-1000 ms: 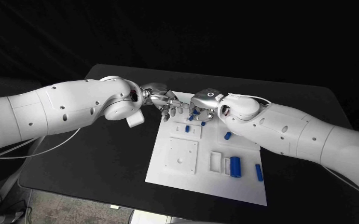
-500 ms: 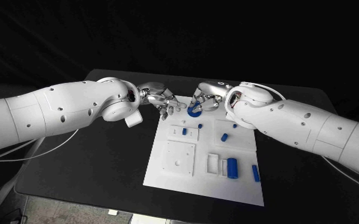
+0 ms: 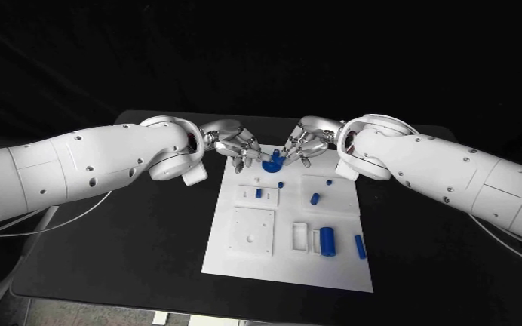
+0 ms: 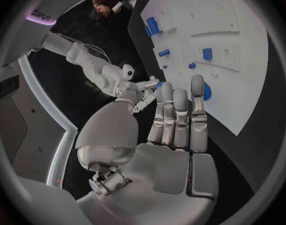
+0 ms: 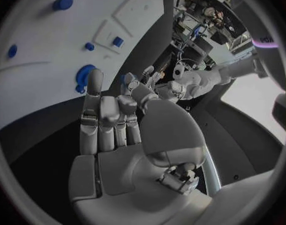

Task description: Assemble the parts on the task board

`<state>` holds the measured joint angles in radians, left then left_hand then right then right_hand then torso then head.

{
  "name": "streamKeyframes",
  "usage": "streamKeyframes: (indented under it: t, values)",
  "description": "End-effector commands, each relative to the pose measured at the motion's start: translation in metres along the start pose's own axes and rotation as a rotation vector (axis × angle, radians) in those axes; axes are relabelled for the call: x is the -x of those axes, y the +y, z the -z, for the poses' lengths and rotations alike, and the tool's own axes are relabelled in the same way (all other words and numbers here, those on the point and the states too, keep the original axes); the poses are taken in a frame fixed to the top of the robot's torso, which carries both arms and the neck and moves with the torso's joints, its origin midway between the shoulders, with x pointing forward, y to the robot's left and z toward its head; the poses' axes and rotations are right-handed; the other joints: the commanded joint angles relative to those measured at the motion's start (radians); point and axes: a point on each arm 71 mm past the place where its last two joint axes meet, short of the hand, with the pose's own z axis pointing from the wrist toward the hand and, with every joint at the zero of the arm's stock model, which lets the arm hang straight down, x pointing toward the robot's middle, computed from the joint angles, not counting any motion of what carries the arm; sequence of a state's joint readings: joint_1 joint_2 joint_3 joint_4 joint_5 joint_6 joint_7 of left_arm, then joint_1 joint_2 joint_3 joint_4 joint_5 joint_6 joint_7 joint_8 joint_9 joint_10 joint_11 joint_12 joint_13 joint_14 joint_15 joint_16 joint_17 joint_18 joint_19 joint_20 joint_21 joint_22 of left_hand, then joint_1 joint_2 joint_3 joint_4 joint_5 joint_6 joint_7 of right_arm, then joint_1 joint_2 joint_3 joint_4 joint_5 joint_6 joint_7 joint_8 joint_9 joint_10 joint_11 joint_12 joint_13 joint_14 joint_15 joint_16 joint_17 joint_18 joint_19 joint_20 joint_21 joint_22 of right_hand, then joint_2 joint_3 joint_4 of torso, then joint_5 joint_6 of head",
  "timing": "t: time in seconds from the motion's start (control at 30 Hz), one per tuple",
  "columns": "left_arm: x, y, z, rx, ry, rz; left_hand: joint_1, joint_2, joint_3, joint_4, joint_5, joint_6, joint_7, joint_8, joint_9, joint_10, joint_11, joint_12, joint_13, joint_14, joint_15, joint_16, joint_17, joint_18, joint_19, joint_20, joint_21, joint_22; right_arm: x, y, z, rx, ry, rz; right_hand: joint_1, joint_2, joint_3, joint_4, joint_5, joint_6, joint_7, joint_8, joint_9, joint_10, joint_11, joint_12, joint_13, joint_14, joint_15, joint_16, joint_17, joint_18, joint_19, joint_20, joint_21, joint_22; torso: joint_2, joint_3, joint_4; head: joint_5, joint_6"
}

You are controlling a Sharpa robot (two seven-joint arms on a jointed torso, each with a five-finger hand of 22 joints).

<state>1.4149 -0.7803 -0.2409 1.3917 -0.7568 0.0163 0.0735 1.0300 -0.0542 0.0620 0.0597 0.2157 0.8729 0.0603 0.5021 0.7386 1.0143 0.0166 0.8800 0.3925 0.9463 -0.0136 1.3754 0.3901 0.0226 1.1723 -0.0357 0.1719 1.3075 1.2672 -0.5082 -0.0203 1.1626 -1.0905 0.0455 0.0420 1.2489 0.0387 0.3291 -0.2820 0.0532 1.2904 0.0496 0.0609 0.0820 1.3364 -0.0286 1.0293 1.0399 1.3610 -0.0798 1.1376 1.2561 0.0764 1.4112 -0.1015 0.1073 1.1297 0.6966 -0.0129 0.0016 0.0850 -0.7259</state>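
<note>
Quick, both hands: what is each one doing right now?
Left hand: open, fingers straight, holding nothing.
Right hand: cannot tell; fingertips are at the blue ring part, a grip isn't clear.

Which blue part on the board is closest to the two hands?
The curved blue part at the task board's far edge, lying between the left hand and right hand by their fingers. The other blue parts sit farther down the board, nearer the robot.

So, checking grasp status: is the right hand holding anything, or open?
Open. The right hand has its fingers extended and apart with nothing between them; the blue ring part lies on the task board beyond its fingertips.
</note>
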Motion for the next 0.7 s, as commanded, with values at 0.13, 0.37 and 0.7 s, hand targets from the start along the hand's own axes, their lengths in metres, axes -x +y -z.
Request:
streamKeyframes:
  t: [0.13,0.37,0.7]
  values:
    - [-0.003,-0.007,-0.003,-0.078,-0.023,-0.086,0.002,0.023,-0.015,-0.017,-0.01,0.015,0.005,-0.047,-0.05,-0.01,0.006,-0.009,-0.007,-0.013,0.003,-0.007,-0.01,0.015,-0.006,0.004,-0.004,0.02,-0.009,-0.006,0.004,-0.048,0.165,-0.302,0.0,0.014,-0.013,0.001,0.004,-0.004,0.002,0.004,0.012,-0.01,0.003,-0.002,0.0,-0.011,0.002,0.001,0.0,-0.006,-0.005,0.006,-0.007,-0.002,-0.014,0.0078,-0.0176,-0.007,-0.009]
    - [-0.012,-0.011,-0.009,-0.092,0.01,-0.11,0.0,0.027,-0.02,-0.016,-0.016,0.034,0.021,-0.151,-0.159,-0.017,0.016,-0.016,-0.01,-0.021,0.01,-0.006,-0.016,0.02,-0.009,0.011,-0.011,0.02,-0.011,-0.013,0.006,-0.072,0.246,-0.477,0.001,0.019,-0.019,0.001,0.004,-0.007,0.003,0.004,0.015,-0.015,0.004,-0.001,0.0,-0.016,0.004,0.003,0.001,-0.007,-0.01,0.007,-0.008,-0.001,-0.02,0.0119,-0.0256,-0.017,-0.015]
    - [-0.022,-0.018,-0.014,-0.105,0.047,-0.219,0.008,0.006,-0.008,0.004,-0.042,0.05,0.032,-0.213,-0.269,-0.019,0.022,-0.021,-0.014,-0.024,0.015,-0.01,-0.023,0.024,-0.008,0.016,-0.022,0.02,-0.014,-0.019,0.009,-0.083,0.31,-0.553,0.004,0.022,-0.025,0.002,0.003,-0.009,0.003,0.004,0.018,-0.02,0.006,0.001,0.0,-0.023,0.005,0.006,0.002,-0.007,-0.016,0.009,-0.008,0.001,-0.015,0.0111,-0.0231,-0.034,-0.011]
